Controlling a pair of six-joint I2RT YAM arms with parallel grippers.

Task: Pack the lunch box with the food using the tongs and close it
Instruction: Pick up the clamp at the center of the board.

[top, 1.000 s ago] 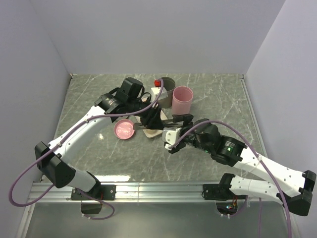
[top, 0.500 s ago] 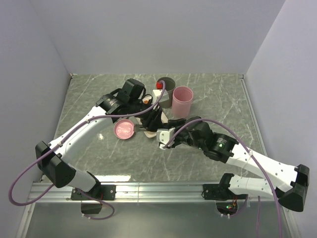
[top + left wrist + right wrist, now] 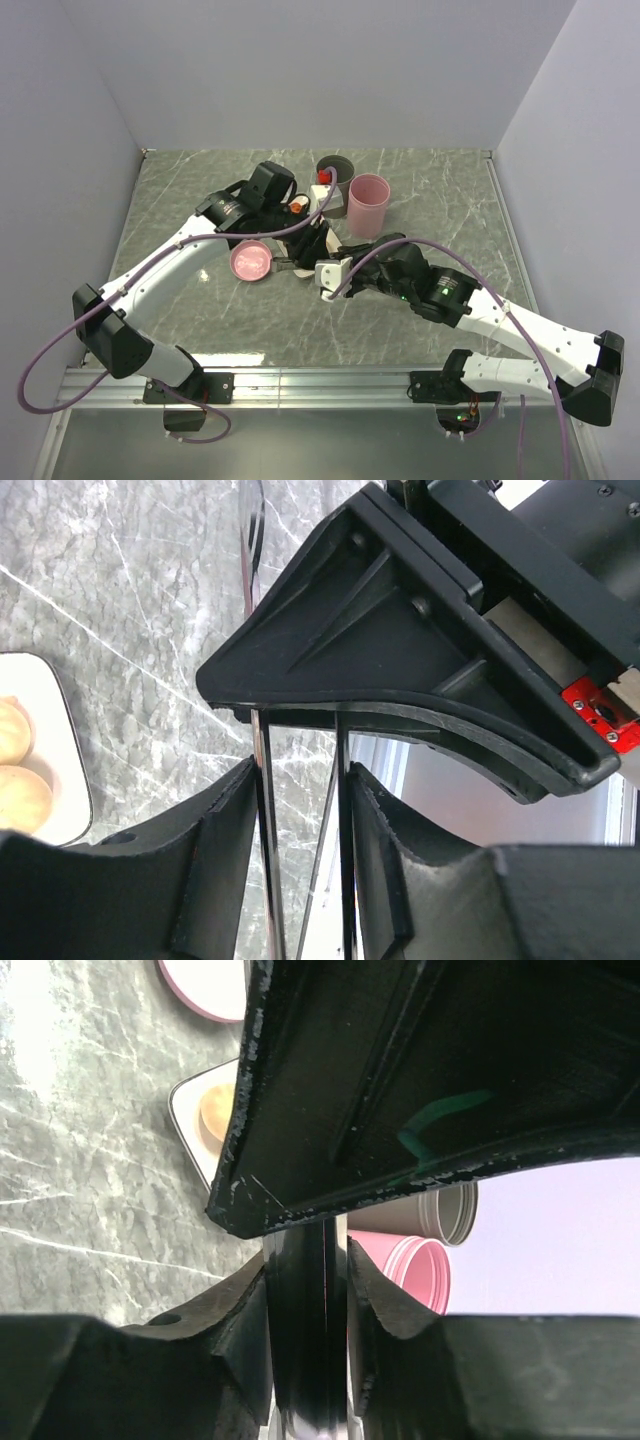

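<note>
The tongs (image 3: 262,860) show as two thin metal arms running between the fingers of my left gripper (image 3: 300,780), which is shut on them. My right gripper (image 3: 305,1260) is shut on the tongs (image 3: 305,1340) too, pressing their flat shiny arms together. From above, both grippers meet over the white tray (image 3: 303,268), the left gripper (image 3: 303,228) just behind the right gripper (image 3: 322,272). The food (image 3: 15,765), pale orange pieces, lies on the tray (image 3: 70,810); one piece (image 3: 215,1110) shows in the right wrist view. The grey lunch box (image 3: 338,165) stands open behind them.
A pink cup (image 3: 368,205) stands right of the lunch box, and a round pink lid (image 3: 252,262) lies left of the tray. Side walls close in the marble table (image 3: 450,300). The two arms crowd each other at the centre.
My right gripper has closed from wide open onto the tongs. The left gripper has kept its hold and shifted slightly.
</note>
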